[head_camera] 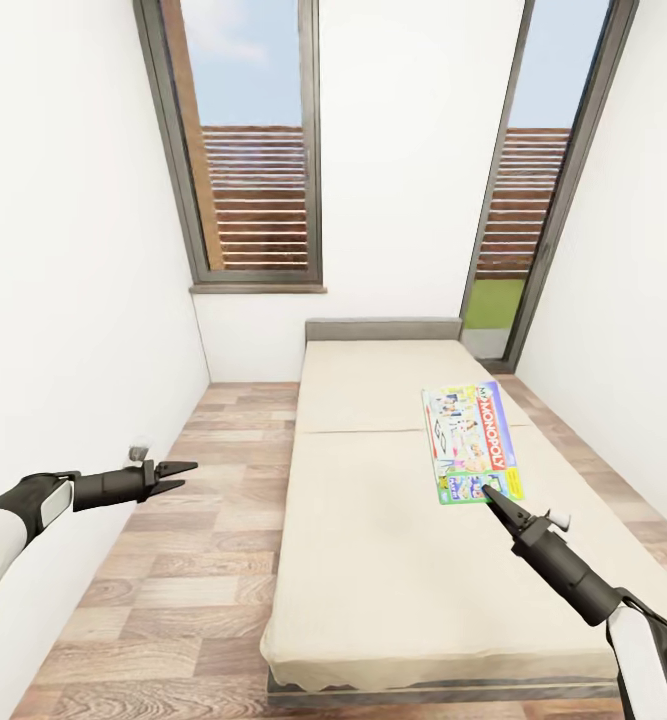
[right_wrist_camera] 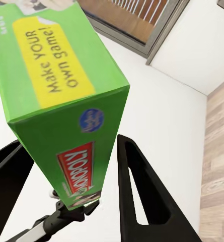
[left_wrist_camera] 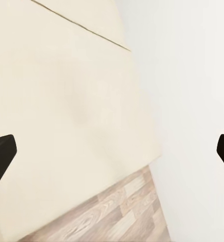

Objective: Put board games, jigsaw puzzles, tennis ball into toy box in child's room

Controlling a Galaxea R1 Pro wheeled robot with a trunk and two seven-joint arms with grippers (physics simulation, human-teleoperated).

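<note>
A green-and-white Monopoly board game (head_camera: 470,440) hangs tilted above the beige bed (head_camera: 393,580), its near end between the fingers of my right gripper (head_camera: 495,497). In the right wrist view the box's green edge (right_wrist_camera: 76,151) sits between the two black fingers (right_wrist_camera: 142,196), which press on either side; my right gripper (right_wrist_camera: 69,143) is shut on it. My left gripper (head_camera: 183,476) hovers open over the floor left of the bed, its fingertips (left_wrist_camera: 1,156) far apart. The table and the toy box are out of view.
The bed with its grey headboard (head_camera: 383,328) runs down the middle of the narrow room. Wood-plank floor (head_camera: 203,560) lies to its left along a white wall. A tall window (head_camera: 258,150) and a glass door (head_camera: 533,230) are at the far end.
</note>
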